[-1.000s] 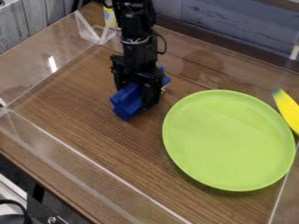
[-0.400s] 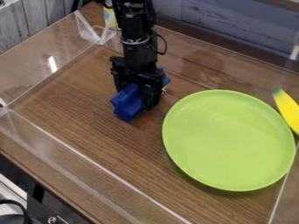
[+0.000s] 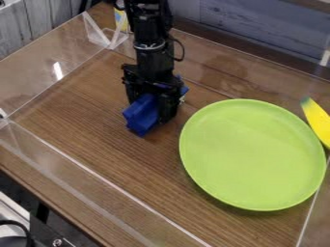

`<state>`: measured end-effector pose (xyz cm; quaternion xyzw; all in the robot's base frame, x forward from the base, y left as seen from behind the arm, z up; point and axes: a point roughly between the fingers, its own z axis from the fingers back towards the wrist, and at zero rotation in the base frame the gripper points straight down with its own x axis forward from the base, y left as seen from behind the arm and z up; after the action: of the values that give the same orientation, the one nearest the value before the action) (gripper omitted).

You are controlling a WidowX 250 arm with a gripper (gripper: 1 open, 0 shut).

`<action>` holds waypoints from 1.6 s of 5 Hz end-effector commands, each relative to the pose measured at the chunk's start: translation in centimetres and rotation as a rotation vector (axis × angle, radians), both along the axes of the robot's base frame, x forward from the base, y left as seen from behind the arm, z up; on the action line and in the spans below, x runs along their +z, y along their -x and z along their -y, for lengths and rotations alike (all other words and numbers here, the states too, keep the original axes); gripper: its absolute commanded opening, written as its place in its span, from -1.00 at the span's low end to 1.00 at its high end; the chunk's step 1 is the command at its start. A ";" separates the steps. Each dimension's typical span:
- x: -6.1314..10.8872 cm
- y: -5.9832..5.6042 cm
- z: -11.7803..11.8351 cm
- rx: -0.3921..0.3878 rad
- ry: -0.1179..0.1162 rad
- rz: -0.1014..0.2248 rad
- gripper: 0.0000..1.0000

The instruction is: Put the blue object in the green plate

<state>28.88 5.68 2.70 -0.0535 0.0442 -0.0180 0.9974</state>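
Note:
The blue object point(image 3: 142, 117) is a small royal-blue block on the wooden table, left of the green plate point(image 3: 253, 152). My gripper point(image 3: 156, 97) comes straight down from above, its black fingers on either side of the block's upper right end and closed against it. The block's lower left end sticks out toward the front. It looks to be resting on or just above the table. The plate is lime green, round and holds nothing.
A yellow object point(image 3: 317, 121) lies at the right edge, just past the plate's rim. Clear plastic walls point(image 3: 52, 68) enclose the wooden table on the left and front.

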 end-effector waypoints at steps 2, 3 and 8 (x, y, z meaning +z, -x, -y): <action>2.9 -1.2 0.2 0.000 -0.014 0.083 -1.00; 3.1 -1.2 0.3 0.005 -0.012 0.084 -1.00; 4.4 -1.2 0.8 0.029 -0.001 0.093 -1.00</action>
<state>28.66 4.86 4.47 -0.0647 0.0456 0.0020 0.9969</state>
